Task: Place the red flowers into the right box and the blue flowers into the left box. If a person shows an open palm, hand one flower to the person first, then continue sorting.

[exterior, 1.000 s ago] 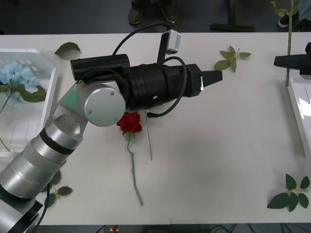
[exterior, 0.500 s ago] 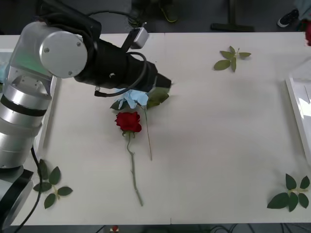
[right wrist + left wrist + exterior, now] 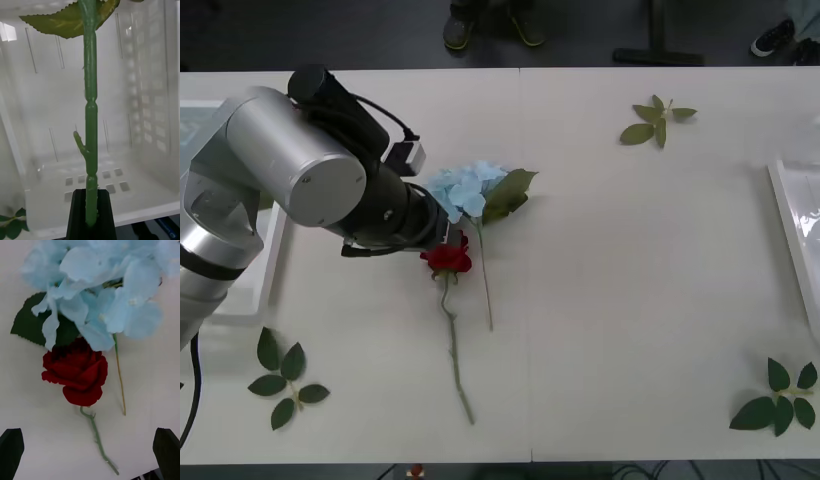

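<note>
Two leaf sprigs [image 3: 285,378] [image 3: 780,396] lie by the table's [image 3: 630,260] near corners. One red rose [image 3: 447,258] rests mid-table, its stem toward the near edge, beside a blue flower [image 3: 463,188]. Just left of them, the left gripper [image 3: 90,450] hovers with fingers spread. The right gripper [image 3: 91,213] pinches a green stem [image 3: 90,112] over the white box [image 3: 150,93]. Another sprig [image 3: 657,119] lies by the far edge.
</note>
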You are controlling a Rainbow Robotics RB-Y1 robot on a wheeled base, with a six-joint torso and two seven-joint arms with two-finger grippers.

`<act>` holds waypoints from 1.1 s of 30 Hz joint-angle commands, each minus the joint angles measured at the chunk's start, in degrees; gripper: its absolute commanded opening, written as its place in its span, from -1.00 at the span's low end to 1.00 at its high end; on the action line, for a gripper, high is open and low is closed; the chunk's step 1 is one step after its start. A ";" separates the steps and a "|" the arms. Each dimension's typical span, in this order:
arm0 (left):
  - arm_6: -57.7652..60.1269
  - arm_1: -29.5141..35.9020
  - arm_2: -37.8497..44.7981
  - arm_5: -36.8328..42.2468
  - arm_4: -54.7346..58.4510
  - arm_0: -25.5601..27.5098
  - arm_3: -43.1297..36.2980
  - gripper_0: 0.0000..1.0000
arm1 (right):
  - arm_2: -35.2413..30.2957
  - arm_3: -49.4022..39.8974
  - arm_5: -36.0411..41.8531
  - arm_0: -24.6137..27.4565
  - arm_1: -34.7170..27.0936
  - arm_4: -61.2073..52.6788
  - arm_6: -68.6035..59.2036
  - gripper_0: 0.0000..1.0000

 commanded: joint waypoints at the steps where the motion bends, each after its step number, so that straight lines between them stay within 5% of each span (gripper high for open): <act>1: -0.79 1.02 -0.26 -1.17 -1.67 2.96 -3.57 1.00 | 3.07 1.23 -4.87 1.37 -0.64 1.13 2.92 -1.00; 7: 3.61 1.72 -2.46 -3.99 -3.61 7.27 -4.62 1.00 | 5.45 4.49 -11.90 1.73 1.73 2.97 3.36 -0.98; 9: 4.22 1.99 -3.77 -5.66 -4.57 8.15 -4.53 1.00 | 5.71 5.72 -13.84 1.73 2.44 3.50 3.54 -0.56; 10: 4.49 2.34 -4.39 -6.71 -5.36 8.85 -4.44 1.00 | 5.71 6.24 -15.24 1.64 2.79 3.67 3.71 -0.05; 12: 5.01 2.86 -5.27 -8.47 -6.51 9.90 -4.27 1.00 | 5.80 6.77 -16.91 1.64 3.32 3.76 3.80 0.41; 14: 6.16 3.13 -6.32 -10.23 -7.82 10.61 -3.48 1.00 | 5.97 6.86 -17.97 1.64 3.49 3.76 3.98 0.56; 25: 15.65 1.46 -15.02 -14.00 -18.99 9.99 0.13 1.00 | 5.97 6.24 -17.44 1.73 3.40 2.09 5.38 0.57; 33: 18.72 -3.73 -17.75 -14.18 -24.17 7.18 6.54 1.00 | 6.06 -6.59 -6.89 1.73 2.17 -0.10 4.33 0.57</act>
